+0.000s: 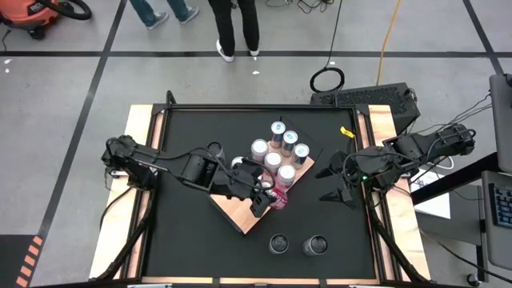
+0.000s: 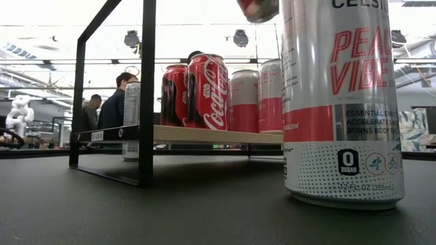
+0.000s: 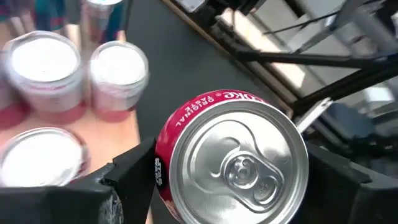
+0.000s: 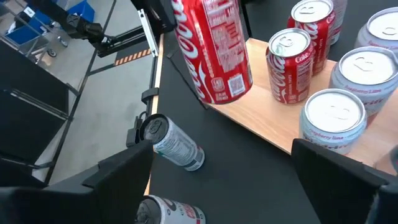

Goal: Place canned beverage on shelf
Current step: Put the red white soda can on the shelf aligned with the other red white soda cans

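bare shelf [image 1: 240, 214] corner beside clustered cans [image 1: 280, 152], two cans [image 1: 298, 244] apart

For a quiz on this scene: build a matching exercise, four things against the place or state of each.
Things:
1. left gripper
2. right gripper
3. Celsius can
4. pink-and-white cans

States:
A. standing on the shelf
B. open and empty, beside the shelf
C. holding a red cola can in the air
D. standing on the black tabletop

Pairs: 1-C; 2-B; 3-D; 4-A
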Available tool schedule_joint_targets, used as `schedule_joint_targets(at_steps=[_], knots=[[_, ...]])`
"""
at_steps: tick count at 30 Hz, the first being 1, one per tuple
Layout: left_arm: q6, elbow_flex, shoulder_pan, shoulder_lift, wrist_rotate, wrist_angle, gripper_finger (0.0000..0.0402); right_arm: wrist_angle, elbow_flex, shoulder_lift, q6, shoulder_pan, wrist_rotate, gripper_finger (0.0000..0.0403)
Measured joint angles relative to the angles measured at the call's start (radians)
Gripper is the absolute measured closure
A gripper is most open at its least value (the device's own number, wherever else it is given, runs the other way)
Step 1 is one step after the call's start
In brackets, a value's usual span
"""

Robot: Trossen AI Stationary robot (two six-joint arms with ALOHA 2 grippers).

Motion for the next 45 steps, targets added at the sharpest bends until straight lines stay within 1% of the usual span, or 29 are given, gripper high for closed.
schedule_joint_targets(at_steps=[10,18,23,33,45], knots=[[0.013,0.000,0.001,0.057,-0.004,-0.066,0.0094,0.000,0.000,0.003,0.000,0.000,0.006,0.0041],[0.007,0.000,0.004,0.101,-0.012,-0.077,0.0094,0.001,0.000,0.005,0.003,0.000,0.006,0.0041],[0.006,0.000,0.014,0.120,-0.005,-0.102,0.0094,0.002,0.000,0.005,0.002,0.000,0.007,0.0041],[-0.034,0.000,0.031,0.155,-0.005,-0.101,0.0094,0.003,0.000,0.005,0.007,0.000,0.007,0.0041],[-0.046,0.000,0.037,0.184,-0.028,-0.140,0.0094,0.003,0.000,0.005,0.008,0.000,0.006,0.0041]])
